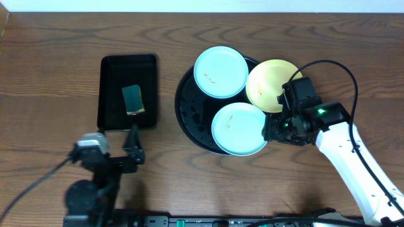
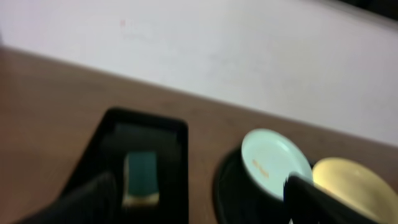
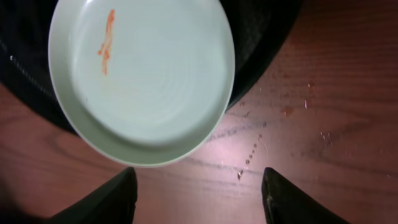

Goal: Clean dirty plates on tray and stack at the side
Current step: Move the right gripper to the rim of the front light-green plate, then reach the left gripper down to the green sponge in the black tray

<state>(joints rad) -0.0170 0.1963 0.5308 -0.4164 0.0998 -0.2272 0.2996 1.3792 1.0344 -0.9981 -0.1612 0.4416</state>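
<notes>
The round black tray (image 1: 187,110) holds three plates. A mint-blue plate (image 1: 220,72) lies at the back, a pale yellow plate (image 1: 270,85) at the right, and a second mint-blue plate (image 1: 238,128) at the front, overhanging the rim. Each has a small orange-brown smudge. My right gripper (image 1: 273,131) is open and empty just right of the front plate; in the right wrist view that plate (image 3: 143,74) fills the top, above my open fingers (image 3: 198,193). My left gripper (image 1: 134,146) is open and empty, in front of the rectangular tray.
A small rectangular black tray (image 1: 128,91) left of the round tray holds a green sponge (image 1: 132,99); it also shows in the left wrist view (image 2: 141,176). Small drops or crumbs dot the wood (image 3: 252,152) by the front plate.
</notes>
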